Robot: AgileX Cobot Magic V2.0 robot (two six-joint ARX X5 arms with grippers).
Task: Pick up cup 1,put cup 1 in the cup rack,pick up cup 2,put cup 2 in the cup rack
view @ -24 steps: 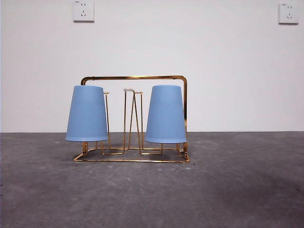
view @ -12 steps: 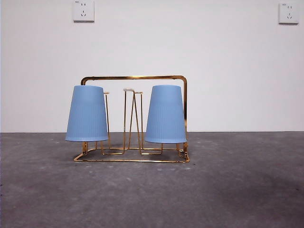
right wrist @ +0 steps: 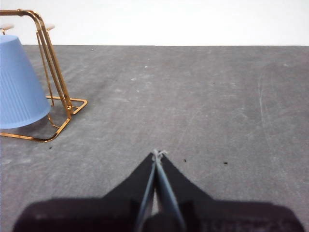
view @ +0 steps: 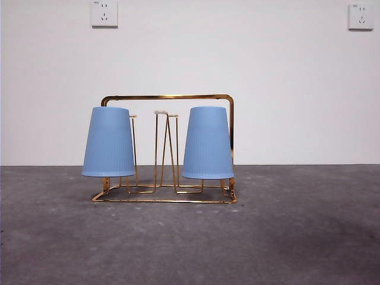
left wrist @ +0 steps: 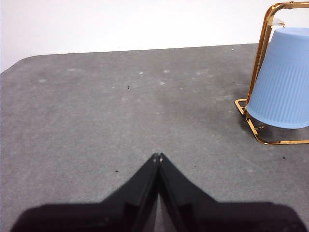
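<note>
— Claw check first: where do they stand?

— Left claw [left wrist: 158,155] has its black jaws pressed together with nothing between them, hanging over bare grey bench [left wrist: 96,111], well apart from the shiny gold wire cup rack [view: 167,148]. Right claw [right wrist: 157,153] is the same on the other side: jaws closed, holding nothing, low over the bench, clear of the rack.

— And the cups?

— Both sit on the rack. One pale blue ribbed plastic cup [view: 108,142] hangs upside down at one end, and a second pale blue ribbed cup [view: 207,143] hangs upside down at the other. Mouths face down toward the bench, closed bottoms up, long axes close to upright. Neither rim touches the bench. Going by how they lie, I'd judge both placements done.

— Which way does the rack run?

— Its long axis lies across the front view, arched frame upright behind the cups, thin looped prongs standing between them.

— What could still go wrong?

— The rack is light wire with raised loads at both ends. If either arm swung inward, a knock on the frame could slide or tip it and shake a cup off its prong. Each cup seems only to rest there loosely, so a jolt to the bench might do it too.
</note>
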